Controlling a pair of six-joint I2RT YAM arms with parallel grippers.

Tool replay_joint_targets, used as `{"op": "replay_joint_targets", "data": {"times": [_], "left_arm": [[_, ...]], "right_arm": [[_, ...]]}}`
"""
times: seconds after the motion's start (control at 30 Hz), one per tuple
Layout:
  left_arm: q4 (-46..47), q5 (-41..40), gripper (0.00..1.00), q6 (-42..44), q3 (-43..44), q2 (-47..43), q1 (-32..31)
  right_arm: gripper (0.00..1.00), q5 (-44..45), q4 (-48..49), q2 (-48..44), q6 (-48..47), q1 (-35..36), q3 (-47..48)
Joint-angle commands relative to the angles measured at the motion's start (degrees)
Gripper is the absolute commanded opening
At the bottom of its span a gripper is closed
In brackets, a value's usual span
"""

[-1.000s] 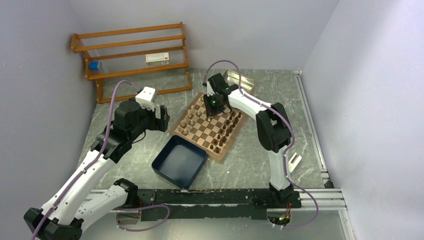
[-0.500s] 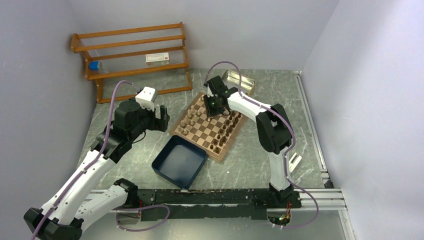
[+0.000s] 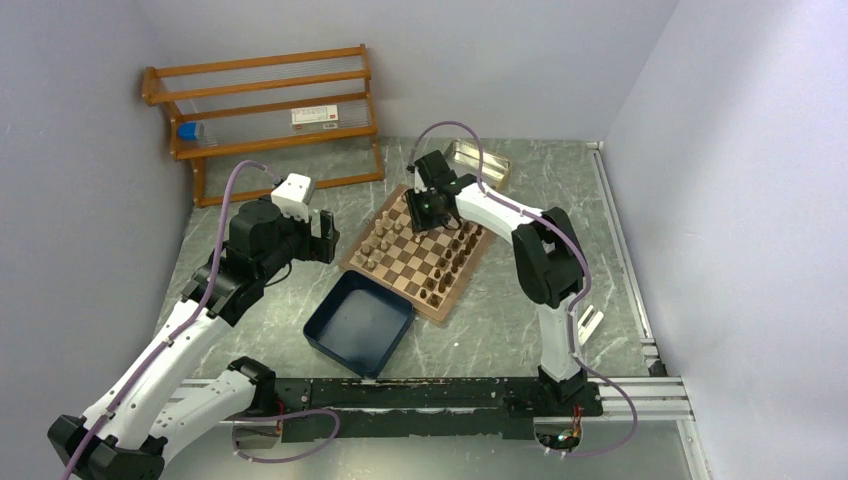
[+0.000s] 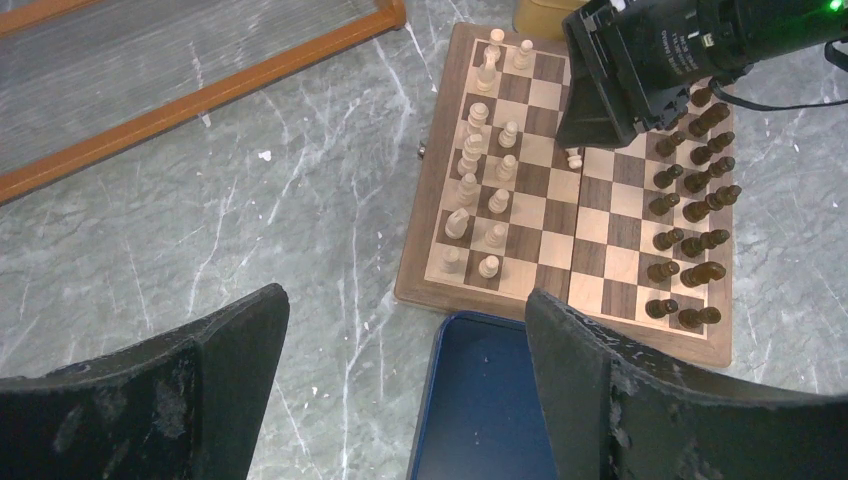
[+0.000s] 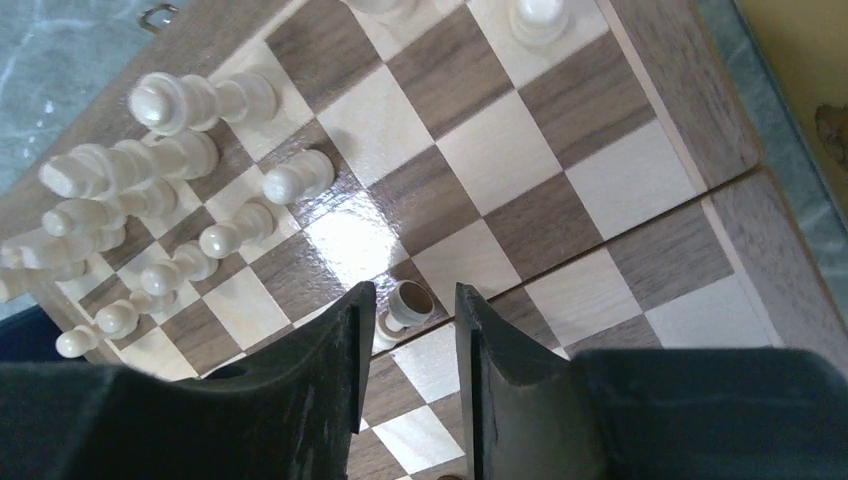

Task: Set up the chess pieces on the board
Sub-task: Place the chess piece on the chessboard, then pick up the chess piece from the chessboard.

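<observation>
Right wrist: claw [image 5: 411,294] around light piece [image 5: 399,310]

It was a robot lab cell: plain grey walls [image 3: 720,150] boxed in a marble-look worktop [image 3: 490,320], aluminium rails [image 3: 625,250] edged its right and near sides, and a left arm [image 3: 175,345] and right arm [image 3: 545,260], trailing cables [image 3: 445,124], were bolted to a black bar [image 3: 430,395].

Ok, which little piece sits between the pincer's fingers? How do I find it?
Find the checkered board; the right pincer hangs over its far end. Between its fingers is one light piece. It sits alone near the board's middle, away from the light pieces crowded along one side and the dark pieces along the other.
</observation>
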Motion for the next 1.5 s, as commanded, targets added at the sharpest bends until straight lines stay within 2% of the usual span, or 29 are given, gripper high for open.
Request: {"op": "replay_joint_targets", "data": {"times": [0.0,0.1,0.17,0.33,0.47,0.6,0.73,0.9,1.17,1.47], "left_arm": [[1.3,0.8,0.92,-0.1,0.2,-0.1,0.2],[1.3,0.8,0.92,-0.1,0.1,-0.3,0.2],[1.3,0.6,0.92,-0.2,0.1,-0.5,0.2],[1.0,-0.6,0.92,-0.2,0.1,-1.1,0.2],[1.0,-2.2,0.91,-0.4,-0.1,-2.2,0.2],[0.8,-3.7,0.91,-0.8,0.0,-2.9,0.2],[0.8,-4.7,0.91,-0.8,0.0,-3.3,0.2],[0.8,-5.5,0.92,-0.9,0.0,-3.7,0.2],[0.8,-5.3,0.92,-0.9,0.1,-3.7,0.2],[0.7,-5.6,0.92,-0.9,0.1,-4.0,0.3]], "right_arm": [[0.40,-5.4,2.4,-3.9,-9.4,-1.7,2.6],[0.41,-12.1,6.1,-6.0,-22.1,-2.4,0.3],[0.42,-18.4,6.1,-7.1,-34.7,-3.1,-1.4],[0.43,-25.2,11.3,-11.8,-61.5,-3.9,-10.3],[0.45,-27.9,2.6,-11.9,-83.4,-3.9,-11.2],[0.46,-26.8,-1.4,-10.0,-97.1,-4.0,-10.6],[0.43,-28.0,-2.9,-7.5,-104.5,-3.9,-8.7],[0.43,-27.0,-3.8,-6.2,-108.5,-2.8,-8.1],[0.44,-21.2,-2.8,-5.3,-111.2,0.4,-9.3],[0.42,-15.9,-7.5,-0.1,-113.8,0.7,-4.0]]}}
